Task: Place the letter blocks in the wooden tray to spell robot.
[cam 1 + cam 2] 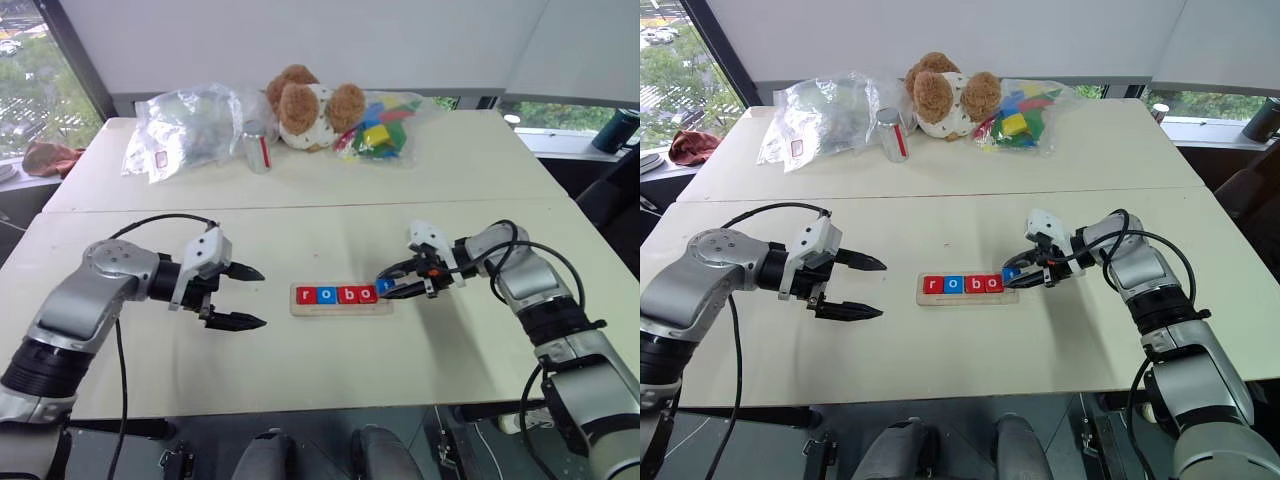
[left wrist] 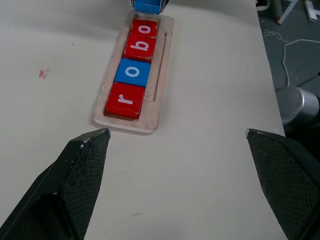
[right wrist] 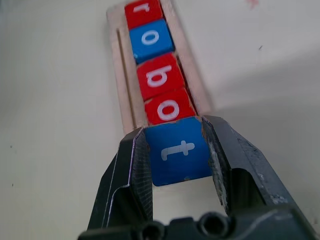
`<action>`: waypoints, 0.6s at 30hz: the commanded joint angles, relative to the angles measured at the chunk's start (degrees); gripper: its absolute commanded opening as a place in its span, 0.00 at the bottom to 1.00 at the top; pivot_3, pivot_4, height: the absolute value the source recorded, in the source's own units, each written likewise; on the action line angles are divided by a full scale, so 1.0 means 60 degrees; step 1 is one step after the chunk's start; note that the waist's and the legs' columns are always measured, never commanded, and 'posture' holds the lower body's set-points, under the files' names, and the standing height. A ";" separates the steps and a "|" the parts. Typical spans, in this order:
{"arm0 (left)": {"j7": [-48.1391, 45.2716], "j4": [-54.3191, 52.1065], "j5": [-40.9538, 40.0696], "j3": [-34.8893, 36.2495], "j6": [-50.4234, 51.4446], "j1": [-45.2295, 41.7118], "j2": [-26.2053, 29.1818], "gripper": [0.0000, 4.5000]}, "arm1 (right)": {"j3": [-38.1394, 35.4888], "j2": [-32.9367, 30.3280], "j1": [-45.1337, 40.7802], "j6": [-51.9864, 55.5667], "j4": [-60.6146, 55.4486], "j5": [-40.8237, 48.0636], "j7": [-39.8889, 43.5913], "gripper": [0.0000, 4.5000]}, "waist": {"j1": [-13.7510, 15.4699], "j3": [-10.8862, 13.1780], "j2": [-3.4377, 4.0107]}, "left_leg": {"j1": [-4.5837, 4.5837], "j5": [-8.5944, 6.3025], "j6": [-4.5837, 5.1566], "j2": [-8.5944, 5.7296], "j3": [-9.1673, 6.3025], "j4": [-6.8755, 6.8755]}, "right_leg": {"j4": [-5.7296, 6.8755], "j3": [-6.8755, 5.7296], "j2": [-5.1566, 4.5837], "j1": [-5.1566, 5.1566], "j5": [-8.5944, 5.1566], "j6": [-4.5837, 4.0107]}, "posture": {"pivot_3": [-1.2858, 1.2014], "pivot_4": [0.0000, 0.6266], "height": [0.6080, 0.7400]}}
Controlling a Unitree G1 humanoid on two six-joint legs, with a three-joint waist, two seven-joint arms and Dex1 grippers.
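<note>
Table (image 1: 300, 380): right hand (image 3: 175, 150) around t block (image 3: 179, 155).

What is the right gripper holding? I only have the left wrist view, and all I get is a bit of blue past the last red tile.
Observer: The right gripper is shut on a blue t block.
Operator: Is it seated in the wooden tray?
Observer: It is at the wooden tray's free end, next to the second o block; I cannot tell if it is fully down.
Operator: Anything loose nearby?
Observer: A stuffed toy and plastic bags lie at the table's far side, well away.
</note>
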 commanded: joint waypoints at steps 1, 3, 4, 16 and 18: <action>0.0123 -0.0466 -0.0186 0.0286 0.0055 0.0120 0.0093 1.00 | -0.0006 0.0046 -0.0303 -0.0405 0.0213 -0.0136 0.0196 0.25 | -0.0007 0.0000 0.0000 | 0.0000 0.0001 -0.0003 0.0001 -0.0001 -0.0001 | 0.0001 -0.0001 0.0000 -0.0003 0.0000 0.0000 | 0.52 0.24 1.00; 0.0166 -0.0530 -0.0206 0.0321 0.0085 0.0190 0.0087 1.00 | 0.0003 0.0054 -0.0353 -0.0541 0.0378 -0.0191 0.0245 0.25 | -0.0003 0.0000 0.0000 | 0.0000 0.0002 -0.0004 0.0002 -0.0003 -0.0003 | 0.0004 -0.0005 0.0001 -0.0005 0.0000 0.0000 | 0.52 0.24 1.00; 0.0201 -0.0556 -0.0212 0.0328 0.0101 0.0209 0.0073 1.00 | 0.0012 0.0055 -0.0369 -0.0607 0.0447 -0.0221 0.0266 0.25 | -0.0004 0.0000 0.0000 | 0.0000 0.0002 -0.0003 0.0002 -0.0003 -0.0003 | 0.0005 -0.0005 0.0001 -0.0005 0.0000 0.0000 | 0.52 0.24 1.00; 0.0387 -0.0541 -0.0226 0.0288 0.0105 0.0201 -0.0003 1.00 | 0.0034 0.0455 -0.0337 -0.0613 0.0488 -0.0337 0.0304 0.25 | -0.0008 0.0000 0.0000 | 0.0000 0.0006 -0.0010 0.0002 -0.0002 -0.0001 | 0.0007 -0.0005 0.0002 -0.0006 0.0000 0.0000 | 0.52 0.24 1.00; 0.0406 -0.0536 -0.0226 0.0282 0.0100 0.0185 -0.0012 1.00 | 0.0029 0.0500 -0.0352 -0.0626 0.0533 -0.0370 0.0276 0.25 | -0.0009 0.0000 0.0000 | 0.0001 0.0006 -0.0010 0.0002 -0.0002 -0.0001 | 0.0008 -0.0005 0.0002 -0.0005 0.0000 0.0000 | 0.52 0.24 1.00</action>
